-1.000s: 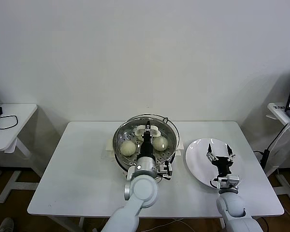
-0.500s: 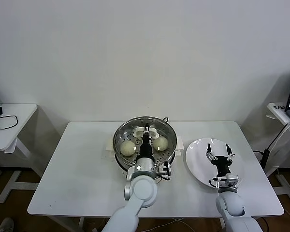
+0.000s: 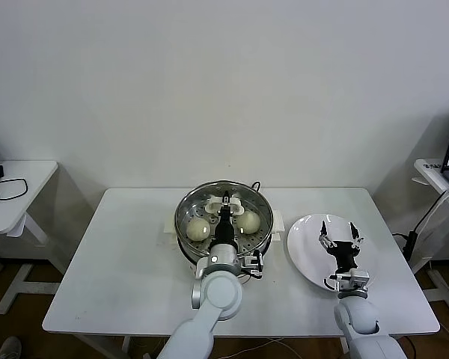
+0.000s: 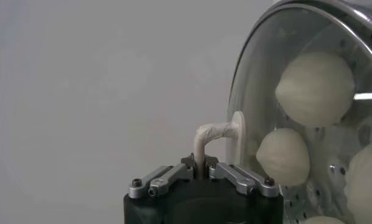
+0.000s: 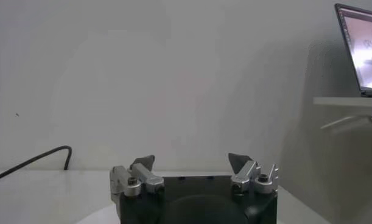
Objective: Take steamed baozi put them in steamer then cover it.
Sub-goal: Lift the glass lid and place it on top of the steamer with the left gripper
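My left gripper (image 3: 224,200) is squeezed tight on the white handle (image 4: 211,135) of the glass lid (image 3: 224,212), and the lid looks like it sits on top of the steamer (image 3: 223,224) in the middle of the table (image 3: 120,262). Through the glass I can see the baozi (image 3: 198,229) inside the pot, on the tray with holes. My right gripper (image 3: 340,241) waits with its jaws wide apart over the white plate (image 3: 307,250) on the right, holding nothing. I cannot tell if the lid sits flat all the way round the rim. If I let go while one edge rides up on the rim, I think the lid could slip and clatter, or slide off to one side. If I pull my arm back before my jaws are fully apart, the handle could catch and I might drag the lid off again, or tip the steamer. The glass could crack if it drops. Pushing down too hard could also squash the buns below.
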Available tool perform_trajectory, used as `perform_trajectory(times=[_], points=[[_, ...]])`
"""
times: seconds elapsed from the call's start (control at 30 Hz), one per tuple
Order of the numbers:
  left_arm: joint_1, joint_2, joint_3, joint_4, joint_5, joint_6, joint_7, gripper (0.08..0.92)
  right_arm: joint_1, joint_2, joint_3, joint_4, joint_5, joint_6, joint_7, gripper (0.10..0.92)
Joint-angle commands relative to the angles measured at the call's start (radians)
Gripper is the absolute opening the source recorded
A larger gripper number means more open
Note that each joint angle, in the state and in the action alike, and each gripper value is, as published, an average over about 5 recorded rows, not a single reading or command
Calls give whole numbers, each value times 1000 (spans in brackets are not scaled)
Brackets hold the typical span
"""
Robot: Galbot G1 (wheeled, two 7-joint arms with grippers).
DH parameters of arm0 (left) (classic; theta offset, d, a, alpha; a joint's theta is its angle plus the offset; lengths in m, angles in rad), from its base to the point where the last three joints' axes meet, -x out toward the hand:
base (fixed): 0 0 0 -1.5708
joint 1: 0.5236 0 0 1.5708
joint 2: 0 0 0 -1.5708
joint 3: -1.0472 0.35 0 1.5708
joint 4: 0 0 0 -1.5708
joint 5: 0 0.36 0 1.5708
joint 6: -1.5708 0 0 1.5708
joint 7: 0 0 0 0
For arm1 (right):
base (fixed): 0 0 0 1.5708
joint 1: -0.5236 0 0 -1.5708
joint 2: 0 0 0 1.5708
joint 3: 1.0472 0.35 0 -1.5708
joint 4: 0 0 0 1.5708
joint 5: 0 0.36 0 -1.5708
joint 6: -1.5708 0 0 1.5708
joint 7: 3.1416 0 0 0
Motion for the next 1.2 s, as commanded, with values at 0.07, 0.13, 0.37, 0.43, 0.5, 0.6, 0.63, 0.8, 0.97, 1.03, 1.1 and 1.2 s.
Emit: perform_trajectory(times=[0.07, 0.13, 0.37, 0.43, 0.5, 0.6, 0.63, 0.8, 0.97, 1.03, 1.1, 1.2], points=[[3, -2, -1, -5, 3, 3, 22, 188, 3, 1, 3, 0, -2, 3, 0, 823], [3, -2, -3, -1, 3, 2, 21, 188, 3, 1, 3, 2, -2, 4, -1, 823], [3, -2, -9, 4, 3, -1, 23, 188, 3, 2, 2, 1, -3, 7, -2, 823], [5, -3, -12, 5, 3, -4, 22, 188, 4, 4, 1, 2, -3, 7, -3, 823], [7, -4, -14, 6, 3, -7, 22, 188, 4, 5, 0, 2, -4, 8, -3, 823], [8, -4, -16, 4, 3, -10, 22, 188, 5, 7, -1, 1, -6, 8, -3, 823], [8, -4, -17, 3, 3, -11, 22, 188, 4, 7, -1, 1, -6, 8, -3, 823], [16, -5, -17, -12, 1, -11, 21, 189, 3, 8, -1, 2, -8, 9, -2, 823], [24, -4, -14, -28, -1, -9, 23, 273, 2, 7, -1, 5, -8, 8, -1, 823], [29, -2, -13, -42, -2, -9, 23, 334, 1, 6, -1, 7, -9, 8, -1, 823], [37, 2, -9, -64, -7, -8, 27, 386, 0, 6, -1, 7, -10, 9, -1, 823], [53, 13, -1, -107, -21, -5, 33, 472, 1, 5, -2, 8, -10, 8, 0, 823]])
